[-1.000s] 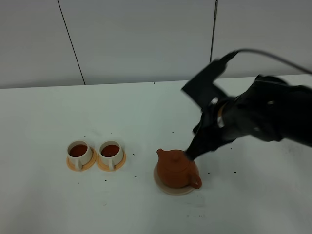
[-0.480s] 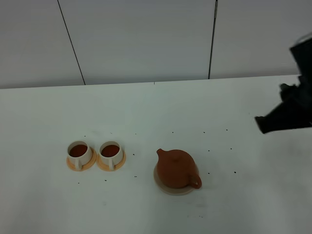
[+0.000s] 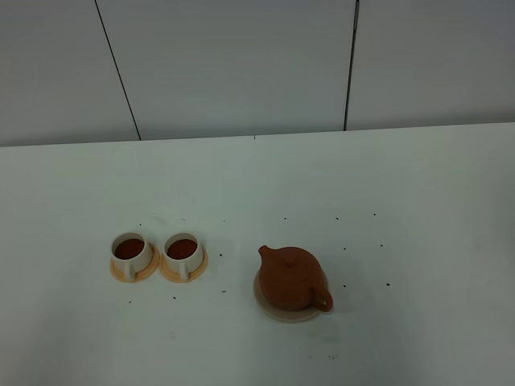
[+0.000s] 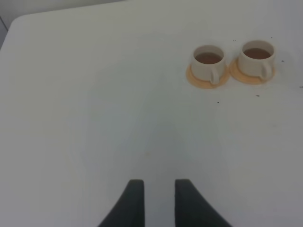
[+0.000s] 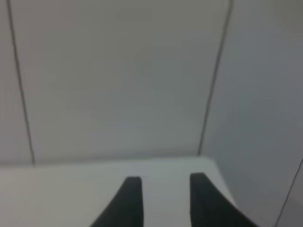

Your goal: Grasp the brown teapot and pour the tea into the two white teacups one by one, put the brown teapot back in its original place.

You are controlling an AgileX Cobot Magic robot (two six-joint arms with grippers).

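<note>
The brown teapot [image 3: 292,279] stands upright on its beige coaster, the original place [image 3: 272,312], spout toward the cups. To its left, the two white teacups [image 3: 131,252] [image 3: 183,252] sit on orange saucers, each holding dark tea. Neither arm shows in the exterior high view. In the left wrist view my left gripper [image 4: 158,191] is open over bare table, and the teacups [image 4: 208,61] [image 4: 257,56] lie well beyond it. In the right wrist view my right gripper [image 5: 163,191] has a gap between its fingers with nothing in it, and it faces the wall and the table's far edge.
The white table [image 3: 402,193] carries small dark specks around the teapot and cups. A pale panelled wall [image 3: 241,64] with dark seams rises behind the table's far edge. The right wrist view shows a table corner [image 5: 213,163] against that wall.
My right arm has drawn back from the teapot's handle to the right and left the exterior high view. The teapot stays on its coaster. The cups have not moved.
</note>
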